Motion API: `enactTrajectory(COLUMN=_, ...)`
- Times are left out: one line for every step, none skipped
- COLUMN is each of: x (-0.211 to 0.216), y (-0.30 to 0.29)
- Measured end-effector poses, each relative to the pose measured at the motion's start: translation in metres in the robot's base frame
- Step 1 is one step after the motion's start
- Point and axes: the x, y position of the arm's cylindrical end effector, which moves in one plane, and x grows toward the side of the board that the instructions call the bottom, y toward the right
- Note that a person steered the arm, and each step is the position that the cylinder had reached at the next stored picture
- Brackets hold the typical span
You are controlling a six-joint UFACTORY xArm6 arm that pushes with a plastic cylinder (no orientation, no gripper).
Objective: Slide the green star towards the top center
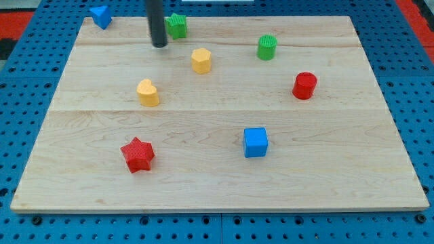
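Observation:
The green star [177, 26] sits near the view's top edge of the wooden board [217, 183], left of centre. My tip [159, 45] is just to the left of and slightly below the green star, close to it; I cannot tell whether they touch. The dark rod rises out of the view's top. A green cylinder [267, 47] stands to the right of the star.
A yellow hexagon block [201, 60] lies below right of the star. A yellow heart-like block [148, 93] is mid-left. A red cylinder [304, 86] is at right. A blue cube [255, 142], a red star [137, 154] and a blue block [101, 16] at top left also show.

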Motion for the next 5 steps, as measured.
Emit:
enactTrajectory(x=-0.033, y=-0.014)
enactTrajectory(x=-0.071, y=-0.007)
enactTrajectory(x=-0.076, y=0.01)
enactTrajectory(x=-0.061, y=0.009)
enactTrajectory(x=-0.039, y=0.01)
